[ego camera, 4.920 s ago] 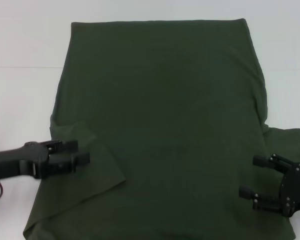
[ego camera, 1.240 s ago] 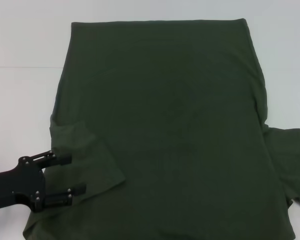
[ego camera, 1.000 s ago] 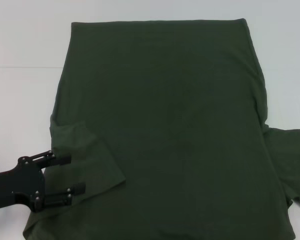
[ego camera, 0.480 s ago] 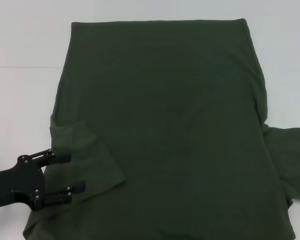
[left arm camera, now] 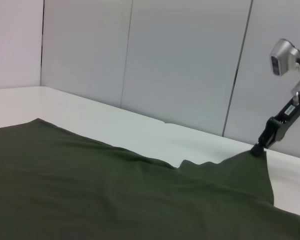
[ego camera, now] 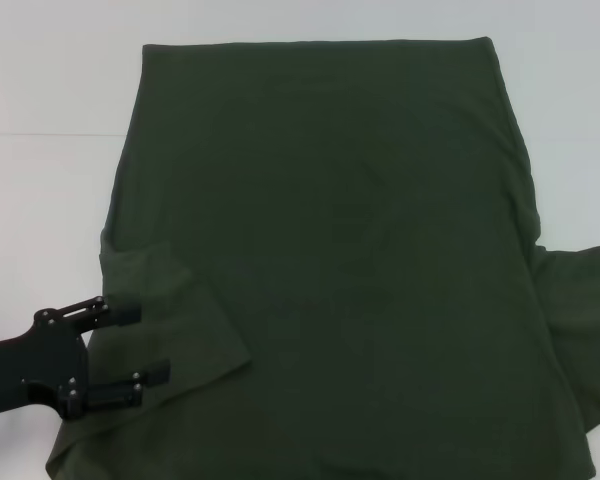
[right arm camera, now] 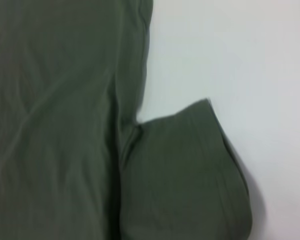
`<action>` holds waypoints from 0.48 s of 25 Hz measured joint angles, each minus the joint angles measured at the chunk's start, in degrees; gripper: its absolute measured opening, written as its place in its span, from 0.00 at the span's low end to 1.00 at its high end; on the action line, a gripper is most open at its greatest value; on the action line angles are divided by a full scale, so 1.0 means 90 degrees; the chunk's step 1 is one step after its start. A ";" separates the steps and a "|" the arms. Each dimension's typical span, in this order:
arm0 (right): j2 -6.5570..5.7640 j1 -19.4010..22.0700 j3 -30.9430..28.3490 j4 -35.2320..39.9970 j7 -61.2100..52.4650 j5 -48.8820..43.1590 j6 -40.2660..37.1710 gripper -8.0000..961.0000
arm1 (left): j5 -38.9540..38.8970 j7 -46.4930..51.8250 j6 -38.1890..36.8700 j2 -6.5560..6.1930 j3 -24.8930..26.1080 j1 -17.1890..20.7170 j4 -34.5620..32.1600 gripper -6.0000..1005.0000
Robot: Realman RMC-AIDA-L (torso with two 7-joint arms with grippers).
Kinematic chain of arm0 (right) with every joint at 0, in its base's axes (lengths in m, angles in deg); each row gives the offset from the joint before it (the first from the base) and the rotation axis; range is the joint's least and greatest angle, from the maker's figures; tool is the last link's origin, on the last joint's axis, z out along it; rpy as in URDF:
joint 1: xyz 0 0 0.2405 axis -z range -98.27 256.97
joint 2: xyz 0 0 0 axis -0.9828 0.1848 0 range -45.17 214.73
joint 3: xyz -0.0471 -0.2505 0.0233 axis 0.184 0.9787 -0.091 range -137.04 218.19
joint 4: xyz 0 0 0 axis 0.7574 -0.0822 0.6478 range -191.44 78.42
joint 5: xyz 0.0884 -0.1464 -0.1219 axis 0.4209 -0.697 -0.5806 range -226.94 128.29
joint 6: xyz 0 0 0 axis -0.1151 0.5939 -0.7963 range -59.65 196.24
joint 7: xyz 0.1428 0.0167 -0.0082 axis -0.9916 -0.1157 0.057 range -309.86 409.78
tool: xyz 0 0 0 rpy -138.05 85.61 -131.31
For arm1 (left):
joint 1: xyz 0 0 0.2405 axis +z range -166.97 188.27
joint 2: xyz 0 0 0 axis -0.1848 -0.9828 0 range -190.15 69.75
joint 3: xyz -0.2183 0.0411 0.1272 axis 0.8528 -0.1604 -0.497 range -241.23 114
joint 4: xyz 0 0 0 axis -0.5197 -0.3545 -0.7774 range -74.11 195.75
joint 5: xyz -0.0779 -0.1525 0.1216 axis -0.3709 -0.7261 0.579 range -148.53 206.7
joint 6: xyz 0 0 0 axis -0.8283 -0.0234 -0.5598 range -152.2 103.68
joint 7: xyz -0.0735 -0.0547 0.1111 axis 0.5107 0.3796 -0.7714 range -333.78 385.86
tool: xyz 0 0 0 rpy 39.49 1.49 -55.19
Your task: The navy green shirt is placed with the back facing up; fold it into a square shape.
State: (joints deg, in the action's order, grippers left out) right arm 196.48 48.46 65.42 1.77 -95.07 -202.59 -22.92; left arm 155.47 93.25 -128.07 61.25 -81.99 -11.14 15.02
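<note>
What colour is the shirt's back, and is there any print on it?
Plain dark olive green, no print visible on the shirt; clearest in the head view.

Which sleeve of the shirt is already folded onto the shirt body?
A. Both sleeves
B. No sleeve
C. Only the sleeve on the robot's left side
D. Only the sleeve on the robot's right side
C: the left sleeve lies folded over the shirt beside the left gripper, while the right sleeve sticks out sideways, pinched by the right gripper.

Left gripper (ego camera: 130, 343) is held low at the table's near-left edge, fingers spread apart. Right gripper (left arm camera: 258, 150) is raised near the right edge, fingertips pinched closed.
</note>
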 joint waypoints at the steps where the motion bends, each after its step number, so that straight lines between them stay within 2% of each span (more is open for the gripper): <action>1: -0.0007 0.0000 -0.0025 0.0044 0.0001 0.0022 -0.0019 0.06 | 0.0000 0.0001 0.0000 -0.0005 0.0000 0.0000 0.0000 0.84; 12: -0.0039 -0.0009 -0.0134 0.0620 -0.0030 0.0585 -0.0344 0.06 | 0.0000 0.0002 0.0028 -0.0034 0.0001 0.0018 0.0000 0.84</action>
State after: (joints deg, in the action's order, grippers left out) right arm 196.12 48.38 64.22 7.35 -95.34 -197.32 -26.02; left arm 155.47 93.27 -127.82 60.95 -81.98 -10.98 15.03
